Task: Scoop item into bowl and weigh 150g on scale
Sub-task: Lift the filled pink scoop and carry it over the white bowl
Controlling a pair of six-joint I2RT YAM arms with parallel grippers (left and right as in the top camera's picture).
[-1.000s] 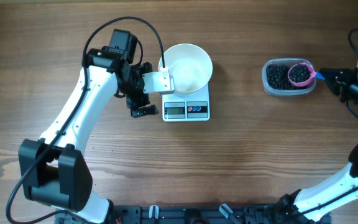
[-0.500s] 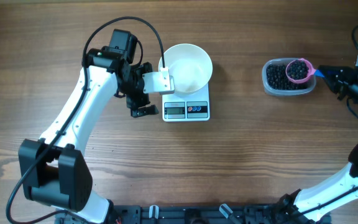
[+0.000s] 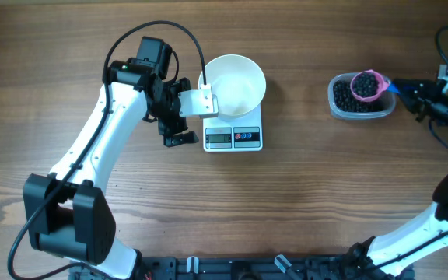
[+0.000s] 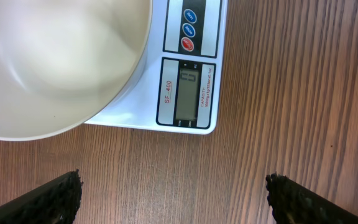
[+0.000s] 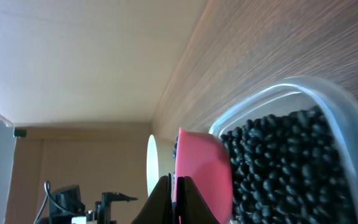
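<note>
Beans (image 3: 363, 85) in scoop (image 5: 207, 175), handle (image 3: 390, 85) tight in right gripper (image 3: 407, 89); left gripper (image 4: 176, 198) agape beside scale (image 3: 233, 134).

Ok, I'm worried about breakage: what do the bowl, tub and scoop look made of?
Bowl: smooth glossy white with soft highlights; ceramic or hard plastic, can't tell which.
Tub: clear thin plastic; the beans show through its wall.
Scoop: opaque pink plastic by the look, smooth with slight sheen.

The left arm bends at the elbow, left gripper (image 3: 189, 120) spread wide; the right gripper (image 3: 407, 91), reaching inward, pinches the scoop (image 3: 366, 85) by its handle.
</note>
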